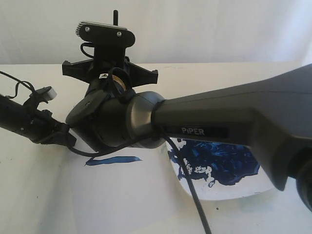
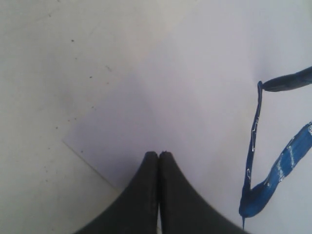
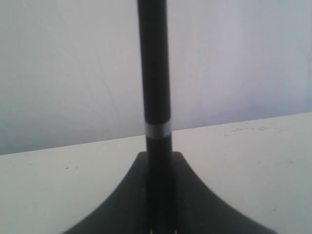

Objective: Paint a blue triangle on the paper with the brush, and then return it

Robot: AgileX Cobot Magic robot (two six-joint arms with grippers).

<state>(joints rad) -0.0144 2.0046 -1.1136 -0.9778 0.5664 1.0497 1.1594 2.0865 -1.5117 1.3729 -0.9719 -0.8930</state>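
Observation:
The brush (image 3: 155,73), a thin black stick with a silver band, stands upright between the fingers of my right gripper (image 3: 159,157), which is shut on it. In the exterior view only its handle end (image 1: 115,17) shows above the right wrist; the bristle tip is hidden behind the arm. Dark-blue strokes of the blue triangle (image 2: 282,165) lie on the paper (image 2: 195,87); in the exterior view one stroke (image 1: 114,160) shows on the paper (image 1: 126,195). My left gripper (image 2: 159,154) is shut on nothing, over the paper's corner, left of the strokes.
A white plate (image 1: 229,195) with a big dark-blue paint blotch (image 1: 224,163) sits right of the paper. A thin black cable (image 1: 192,195) hangs across the plate's near edge. The right arm (image 1: 234,117) spans the scene; the left arm (image 1: 29,122) comes in from the left.

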